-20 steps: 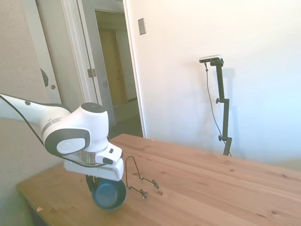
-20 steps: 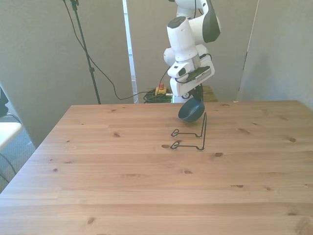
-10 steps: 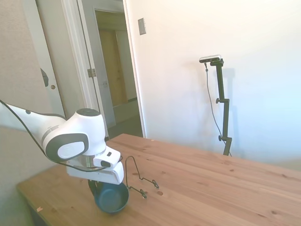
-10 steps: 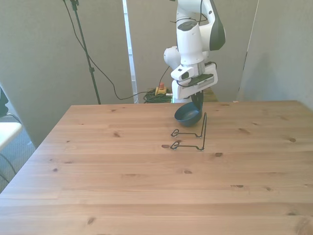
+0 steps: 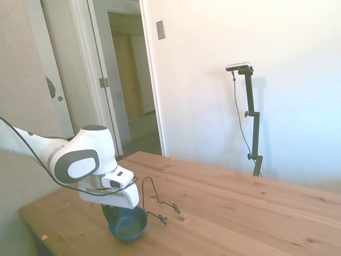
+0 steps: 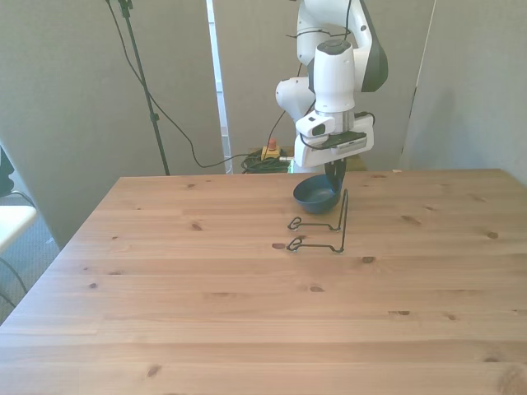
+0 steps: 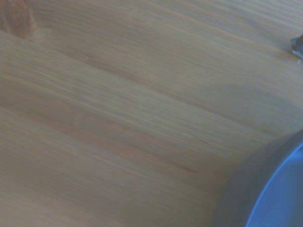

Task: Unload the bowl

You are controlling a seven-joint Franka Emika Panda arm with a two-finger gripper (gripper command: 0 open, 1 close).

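Pincer (image 6: 333, 171) clamped onto the rim of the bowl (image 6: 315, 193). Bowl sits mouth-up, near level, at the tabletop's (image 6: 247, 313) far edge, just behind the wire rack (image 6: 325, 226).

Bowl levelled and lowered beside the wire rack

The gripper (image 6: 333, 174) has turned from tilted to upright, so the bowl (image 6: 315, 193), earlier on edge, now sits nearly level, mouth up, lower and just behind the wire rack (image 6: 324, 228).
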